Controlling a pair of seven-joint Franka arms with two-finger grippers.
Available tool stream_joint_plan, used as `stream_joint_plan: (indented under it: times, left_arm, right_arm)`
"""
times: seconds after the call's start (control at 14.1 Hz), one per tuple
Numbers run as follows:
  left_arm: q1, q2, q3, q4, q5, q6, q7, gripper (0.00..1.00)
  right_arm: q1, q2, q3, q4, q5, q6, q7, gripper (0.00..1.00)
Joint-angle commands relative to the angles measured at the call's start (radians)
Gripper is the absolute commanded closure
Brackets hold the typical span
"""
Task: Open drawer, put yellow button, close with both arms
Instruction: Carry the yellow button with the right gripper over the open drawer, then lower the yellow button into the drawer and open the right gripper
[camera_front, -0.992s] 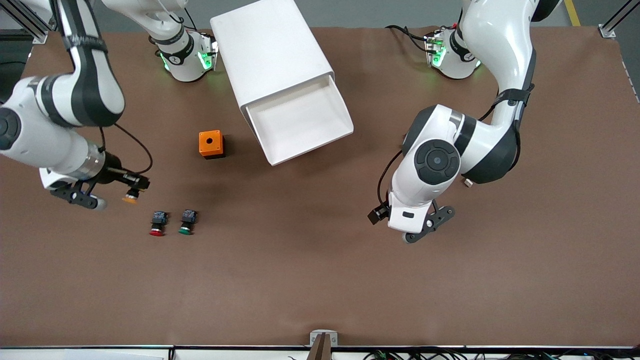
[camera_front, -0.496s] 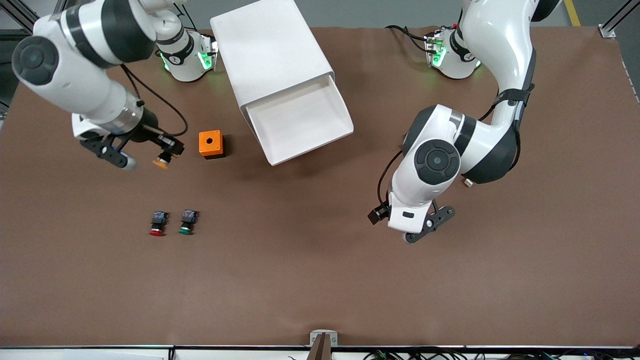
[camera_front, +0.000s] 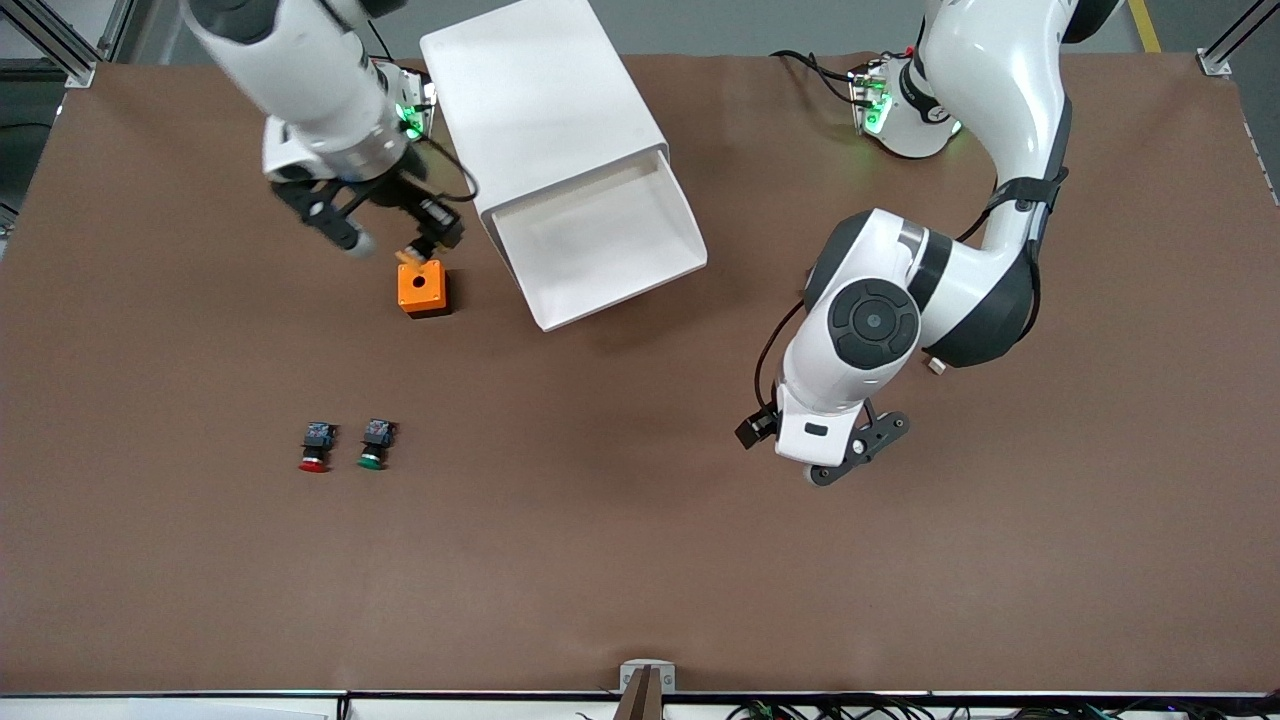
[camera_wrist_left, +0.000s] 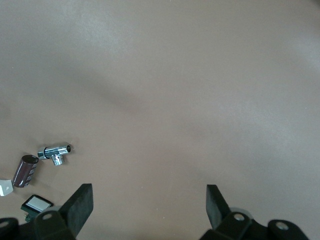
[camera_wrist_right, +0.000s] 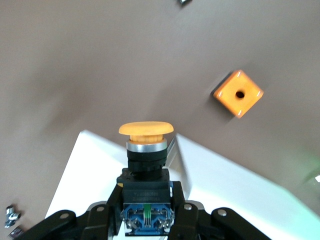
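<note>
Gripping the yellow button (camera_wrist_right: 146, 131), right gripper (camera_front: 425, 240) is clamped on its black-and-blue body, cap pointing out past the fingertips; in front view it's up in the air over the orange box (camera_front: 421, 287) w/ a hole in its top, just beside the cabinet (camera_front: 535, 110); button not in the drawer yet; drawer (camera_front: 600, 240) is pulled out, tray open; right wrist view shows white cabinet surface under the button and the orange box off to one side; left gripper (camera_wrist_left: 149, 212) waits over bare table (camera_front: 640, 560) toward left arm's end, jaws spread, nothing between them; small metal fitting (camera_wrist_left: 55, 151) lies nearby; red button (camera_front: 315, 446) and green button (camera_front: 374, 443) sit side by side on table, nearer front cam than the box.
</note>
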Motion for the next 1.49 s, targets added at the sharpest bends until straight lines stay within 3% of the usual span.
stream_joint_plan:
  times: [0.0, 0.57, 0.99, 1.42]
  left_arm:
    - [-0.003, -0.024, 0.002, -0.024, 0.017, 0.008, 0.008, 0.01]
    - [-0.004, -0.024, 0.002, -0.024, 0.017, 0.008, 0.008, 0.01]
    - [-0.004, -0.023, 0.002, -0.024, 0.017, 0.008, 0.008, 0.01]
    - [-0.006, -0.023, 0.002, -0.024, 0.017, 0.008, 0.008, 0.01]
  right_arm:
    - [0.119, 0.019, -0.013, -0.003, -0.049, 0.05, 0.177, 1.0]
    - [0.338, 0.185, -0.013, 0.053, -0.121, 0.173, 0.55, 1.0]
    - [0.413, 0.374, -0.015, 0.219, -0.163, 0.171, 0.727, 1.0]
    - [0.429, 0.408, -0.015, 0.245, -0.163, 0.168, 0.75, 1.0]
